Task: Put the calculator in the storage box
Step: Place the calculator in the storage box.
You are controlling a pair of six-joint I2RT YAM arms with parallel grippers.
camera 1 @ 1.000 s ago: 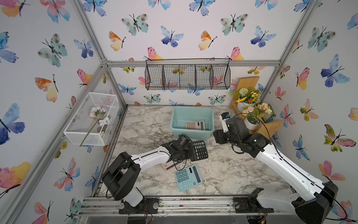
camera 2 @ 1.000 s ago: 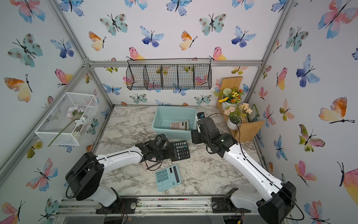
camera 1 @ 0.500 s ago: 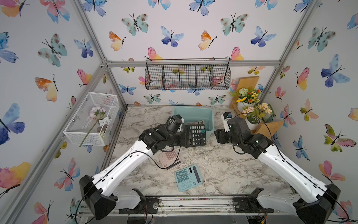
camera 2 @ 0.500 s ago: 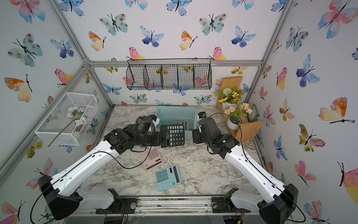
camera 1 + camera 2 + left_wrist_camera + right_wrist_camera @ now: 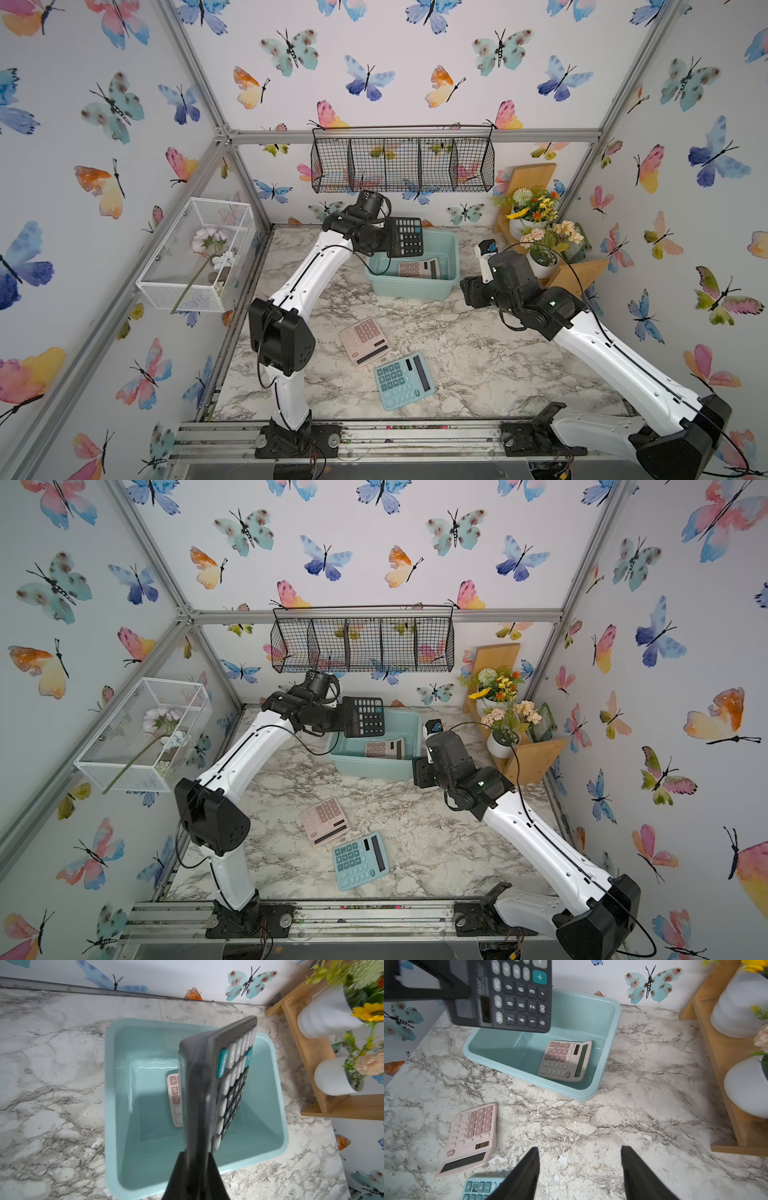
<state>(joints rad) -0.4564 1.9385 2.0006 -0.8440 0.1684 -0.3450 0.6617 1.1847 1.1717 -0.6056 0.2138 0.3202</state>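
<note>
on the left, the left end effector (image 5: 385, 242) is pressed tight on the display end of the black calculator (image 5: 408, 237). it holds the calculator in the air over the open storage box (image 5: 411, 291), clear above the rim. the carrying step looks all but finished, and the drop is what remains. the next move probably calls for lowering it a little toward the bare left part of the box floor, then letting the jaws part so it lands flat. the calculator is a slim, dark slab with pale grey and black keys, a couple of teal ones, and a narrow display; the left wrist view sees it edge-on. further right inside the box, a boxed pink calculator (image 5: 417, 268) lies against the right wall. nearer the front of the counter (image 5: 465, 345), a loose pink calculator (image 5: 365, 340) and a teal calculator (image 5: 404, 380) lie flat, just beside each other. on the right, the right end effector (image 5: 579, 1148) hangs spread and empty over bare counter beside the box.
</note>
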